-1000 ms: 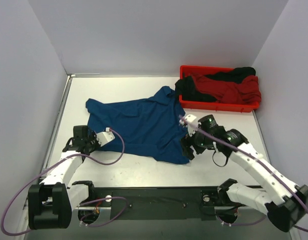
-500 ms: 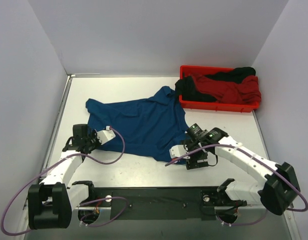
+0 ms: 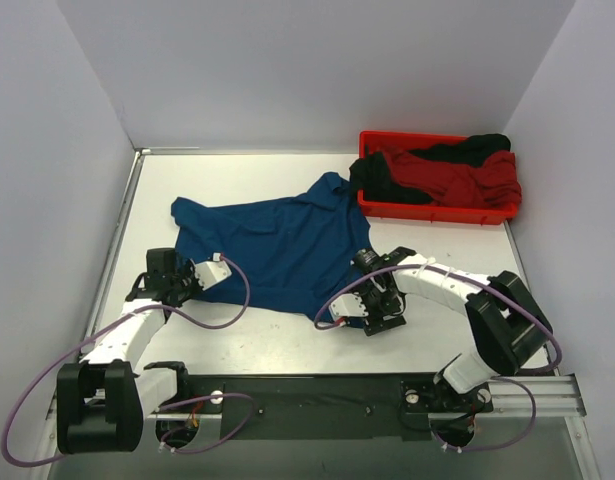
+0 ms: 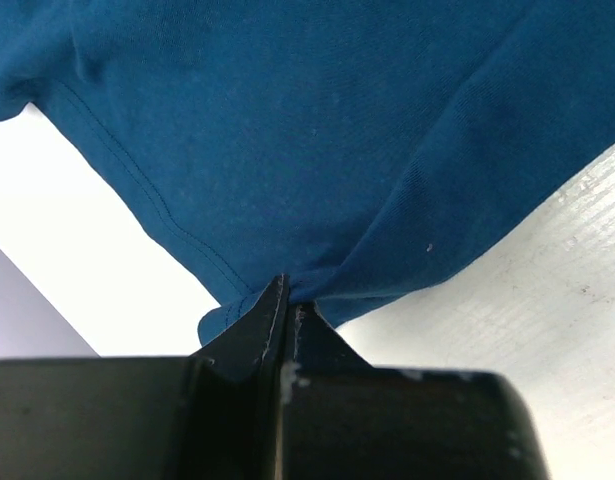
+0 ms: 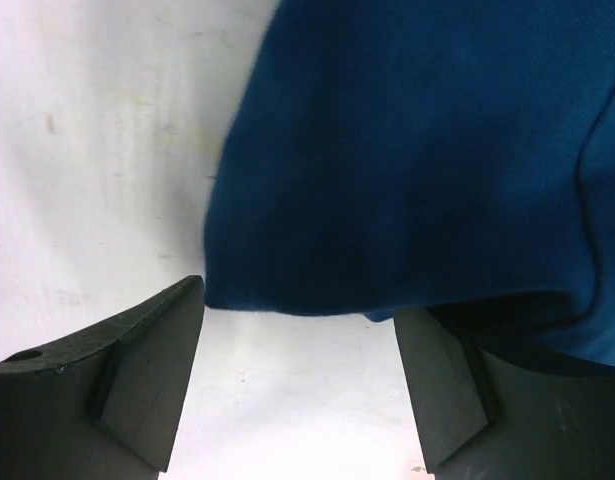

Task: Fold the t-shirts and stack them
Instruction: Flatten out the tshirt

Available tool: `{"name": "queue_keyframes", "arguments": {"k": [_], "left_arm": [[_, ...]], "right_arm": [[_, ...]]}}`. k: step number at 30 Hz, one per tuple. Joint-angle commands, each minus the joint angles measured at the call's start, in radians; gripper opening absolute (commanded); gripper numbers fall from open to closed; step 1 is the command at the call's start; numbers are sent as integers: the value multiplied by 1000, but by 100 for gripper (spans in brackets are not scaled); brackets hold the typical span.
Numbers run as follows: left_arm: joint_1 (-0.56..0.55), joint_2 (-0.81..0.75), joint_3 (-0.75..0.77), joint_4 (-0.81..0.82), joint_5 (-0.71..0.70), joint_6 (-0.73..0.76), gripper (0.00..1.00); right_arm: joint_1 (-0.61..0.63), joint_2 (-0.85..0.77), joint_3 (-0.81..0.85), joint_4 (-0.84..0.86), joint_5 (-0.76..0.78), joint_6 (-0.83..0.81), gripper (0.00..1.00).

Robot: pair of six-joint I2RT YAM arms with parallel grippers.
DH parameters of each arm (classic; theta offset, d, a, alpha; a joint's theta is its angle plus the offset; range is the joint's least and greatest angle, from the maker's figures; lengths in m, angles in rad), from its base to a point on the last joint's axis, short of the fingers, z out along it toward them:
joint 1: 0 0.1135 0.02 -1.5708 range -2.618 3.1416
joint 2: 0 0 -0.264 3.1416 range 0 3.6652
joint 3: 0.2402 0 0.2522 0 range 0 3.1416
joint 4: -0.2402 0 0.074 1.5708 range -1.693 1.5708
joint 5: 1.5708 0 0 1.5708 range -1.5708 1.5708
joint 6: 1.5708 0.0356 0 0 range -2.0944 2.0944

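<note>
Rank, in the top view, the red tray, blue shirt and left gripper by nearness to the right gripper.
1. The blue shirt, its hem at the right gripper.
2. The red tray, back right.
3. The left gripper, far left.

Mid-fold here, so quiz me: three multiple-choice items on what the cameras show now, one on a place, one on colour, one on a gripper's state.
1. Where on the table is the tray? A near left; B far right; C centre.
2. What colours is the cloth in the tray? A red and black; B blue and white; C green only.
3. The left gripper is: A open above the table; B shut on the tray; C shut on the blue shirt.
Answers: 1 B, the top view shows it by the far right corner. 2 A, red cloth and black cloth fill it. 3 C, the left wrist view shows its fingers pinching the hem.
</note>
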Motion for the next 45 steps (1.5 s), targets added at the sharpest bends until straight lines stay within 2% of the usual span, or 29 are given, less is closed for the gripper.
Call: {"name": "queue_keyframes", "arguments": {"k": [1, 4, 8, 9, 10, 12, 14, 17, 24, 27, 30, 31, 35, 39, 42, 45], "left_arm": [[-4, 9, 45, 26, 17, 3, 0], [-4, 15, 50, 29, 18, 2, 0], [-4, 19, 61, 28, 17, -6, 0], [-4, 19, 61, 28, 17, -5, 0], [-4, 19, 64, 24, 14, -6, 0], [-4, 21, 62, 23, 9, -5, 0], [-4, 21, 62, 24, 1, -6, 0], [-4, 21, 65, 24, -31, -17, 0], [28, -5, 114, -51, -117, -15, 0], [46, -21, 157, -109, -126, -23, 0], [54, -43, 195, -164, -150, -44, 0], [54, -50, 220, -196, -152, -51, 0], [55, -115, 278, -307, -147, -60, 0], [55, -174, 315, -399, -152, -75, 0], [52, -215, 359, -509, -111, -89, 0], [45, -269, 399, -606, -62, -133, 0]], "right_arm": [[-33, 34, 47, -2, -15, -38, 70], [-38, 71, 57, 0, -17, -40, 69], [-52, 141, 55, 13, -20, -30, 58], [-58, 149, 61, 12, -27, -12, 46], [-60, 150, 60, 13, -32, -9, 39], [-47, 140, 51, 7, -14, 0, 11], [-27, 120, 38, -14, 8, 9, 0], [8, 68, 64, -74, -12, 127, 0], [52, -177, 253, -270, -291, 667, 0], [68, -273, 268, -261, -441, 839, 0], [56, -357, 293, -188, -562, 1113, 0], [39, -368, 303, -172, -633, 1163, 0], [-32, -481, 320, -34, -748, 1394, 0], [-260, -555, 320, 113, -846, 1647, 0], [-378, -564, 354, 139, -804, 1692, 0], [-380, -578, 354, 86, -748, 1671, 0]]}}
